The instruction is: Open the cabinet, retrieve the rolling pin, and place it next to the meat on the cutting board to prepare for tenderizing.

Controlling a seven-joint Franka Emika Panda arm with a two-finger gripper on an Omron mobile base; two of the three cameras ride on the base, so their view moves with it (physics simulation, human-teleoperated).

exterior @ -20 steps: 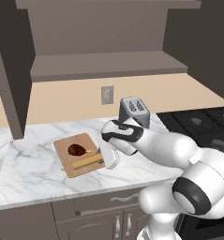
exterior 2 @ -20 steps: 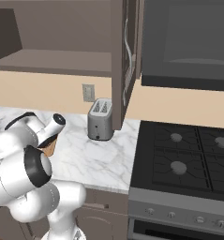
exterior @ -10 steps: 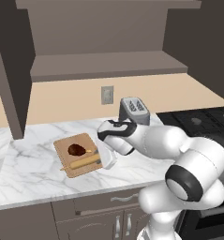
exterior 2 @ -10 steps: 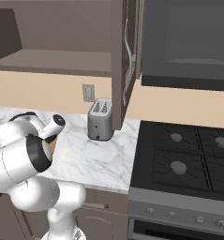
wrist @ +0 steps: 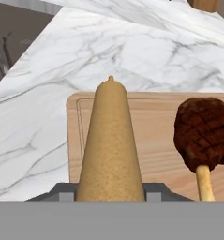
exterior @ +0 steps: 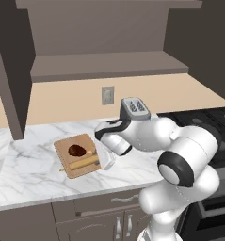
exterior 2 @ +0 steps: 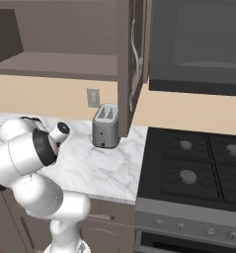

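The cabinet stands open, its inner shelf bare and its doors swung out. The cutting board lies on the marble counter with the meat on its far half. The rolling pin lies along the board's near edge, beside the meat. My gripper is shut on the pin's right end. In the hand view the rolling pin runs away from my gripper over the cutting board, with the meat and its bone stub just to its right.
A silver toaster stands by the wall, right of the board and behind my arm. The black stove lies further right. The left cabinet door hangs over the counter's left end. A wall outlet sits above the counter.
The arm's elbow and forearm have shifted a little. The gripper and the rolling pin have moved a little to the left over the board.
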